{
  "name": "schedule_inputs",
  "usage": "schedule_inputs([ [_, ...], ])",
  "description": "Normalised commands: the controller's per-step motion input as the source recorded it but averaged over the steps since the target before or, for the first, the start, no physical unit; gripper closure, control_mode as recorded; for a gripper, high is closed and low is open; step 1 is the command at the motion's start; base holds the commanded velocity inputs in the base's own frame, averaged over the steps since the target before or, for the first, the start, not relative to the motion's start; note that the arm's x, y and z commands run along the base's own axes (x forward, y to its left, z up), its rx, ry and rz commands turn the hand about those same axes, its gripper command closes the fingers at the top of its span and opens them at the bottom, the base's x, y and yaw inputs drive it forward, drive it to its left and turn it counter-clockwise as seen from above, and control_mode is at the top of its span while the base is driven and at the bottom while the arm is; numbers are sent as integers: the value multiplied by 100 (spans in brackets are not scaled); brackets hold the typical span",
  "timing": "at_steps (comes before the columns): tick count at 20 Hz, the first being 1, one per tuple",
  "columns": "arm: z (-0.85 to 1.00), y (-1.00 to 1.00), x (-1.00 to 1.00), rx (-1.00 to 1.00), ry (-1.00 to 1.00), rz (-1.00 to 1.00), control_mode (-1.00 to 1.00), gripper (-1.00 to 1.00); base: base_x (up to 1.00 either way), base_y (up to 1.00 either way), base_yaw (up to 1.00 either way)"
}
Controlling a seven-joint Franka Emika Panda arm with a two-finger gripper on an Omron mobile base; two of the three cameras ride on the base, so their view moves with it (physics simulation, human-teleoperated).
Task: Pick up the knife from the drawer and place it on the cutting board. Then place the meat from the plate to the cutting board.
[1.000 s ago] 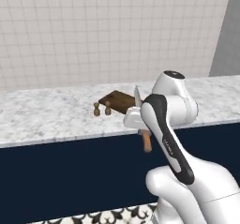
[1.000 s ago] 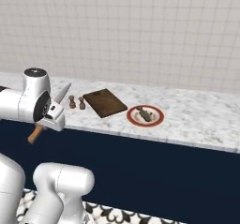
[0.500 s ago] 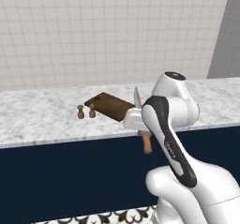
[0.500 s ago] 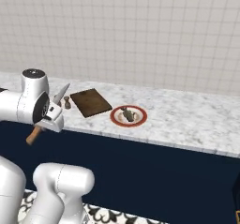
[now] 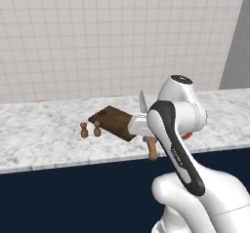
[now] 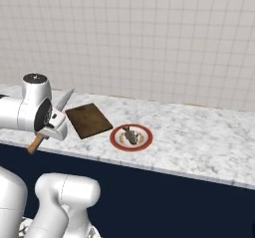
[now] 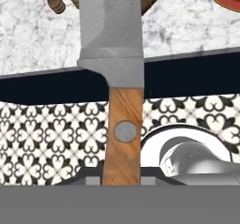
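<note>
Knife, slim silver blade, tan wooden handle (image 6: 50,125), out of drawer, clamped in claw (image 6: 52,127), in air at tabletop (image 6: 199,137) front edge, near dark brown cutting board (image 6: 88,120). Not on board yet. Brownish-grey meat lump (image 6: 131,136) sits on red-rimmed plate (image 6: 117,138), so that half looks untouched.

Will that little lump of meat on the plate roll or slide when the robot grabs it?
The meat looks lumpy and uneven, so it probably won't roll far. It is small beside the plate, so likely light. The plate's centre looks smooth and flat, so a nudge may slide it sideways.
</note>
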Motion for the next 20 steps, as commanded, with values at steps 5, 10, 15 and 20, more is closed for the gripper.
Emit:
schedule_inputs([
  [5, 0, 0, 0, 0, 0, 0, 100, 100, 39, 0, 0],
  [10, 0, -5, 7, 0, 1, 0, -100, 100, 6, -2, 0],
  [15, 0, -39, 80, 0, 9, 0, -100, 100, 0, 0, 0],
  [20, -26, -18, 93, -3, 9, 24, -100, 100, 0, 0, 0],
])
